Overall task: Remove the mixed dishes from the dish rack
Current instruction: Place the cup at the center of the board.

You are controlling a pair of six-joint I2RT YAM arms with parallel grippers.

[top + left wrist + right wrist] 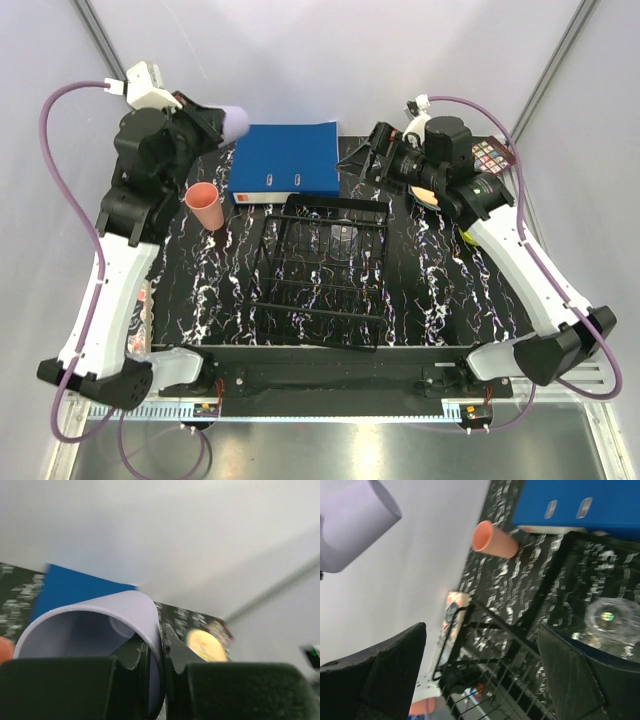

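Observation:
My left gripper (pixel 218 122) is shut on the rim wall of a lilac cup (pixel 236 120), held in the air over the table's far left; in the left wrist view one finger sits inside the cup (pixel 100 630) and one outside. A salmon-pink cup (pixel 205 206) stands on the table below it. The black wire dish rack (pixel 322 268) lies mid-table. My right gripper (pixel 354 164) is open and empty above the rack's far right corner (pixel 520 675). A clear glass (pixel 610 617) shows by the rack's rim in the right wrist view.
A blue binder (pixel 286 160) lies behind the rack. A peach plate (pixel 428 196), a sliver of yellow bowl (pixel 467 238) and a patterned plate (pixel 491 155) sit at the far right, partly under the right arm. Grey walls enclose the table.

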